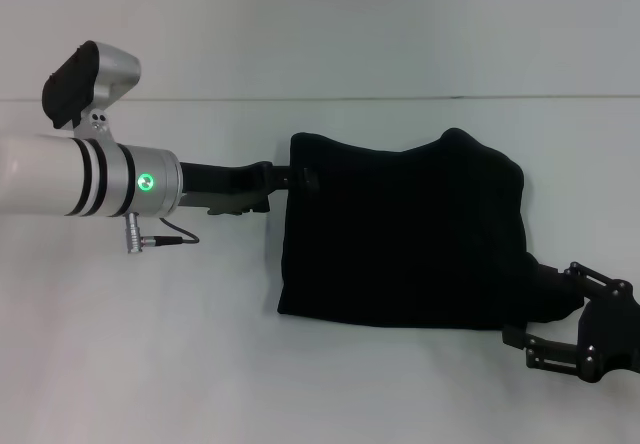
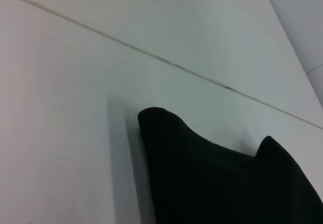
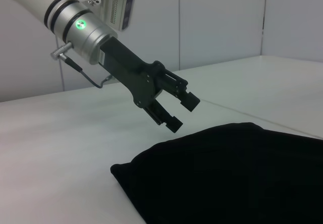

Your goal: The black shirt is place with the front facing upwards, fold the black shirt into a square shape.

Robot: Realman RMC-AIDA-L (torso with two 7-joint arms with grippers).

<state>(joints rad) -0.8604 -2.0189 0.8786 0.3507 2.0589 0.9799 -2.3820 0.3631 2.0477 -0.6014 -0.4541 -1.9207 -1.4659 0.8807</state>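
Left gripper (image 3: 180, 111) hangs above near corner of black shirt (image 3: 232, 173), jaws apart, nothing btwn them, clear of cloth. Shirt lies folded on white table (image 3: 60, 153). Green indicator lit on arm.

I see bare bench (image 1: 150, 364) all around the folded black shirt (image 1: 400, 239). My left gripper (image 3: 179, 110), fingers apart, hangs just above the shirt's left edge; my right gripper (image 1: 560, 314) crowds its near right corner. The far side lies free.

matt black cloth shirt (image 1: 400, 234), smooth white table (image 1: 150, 364).
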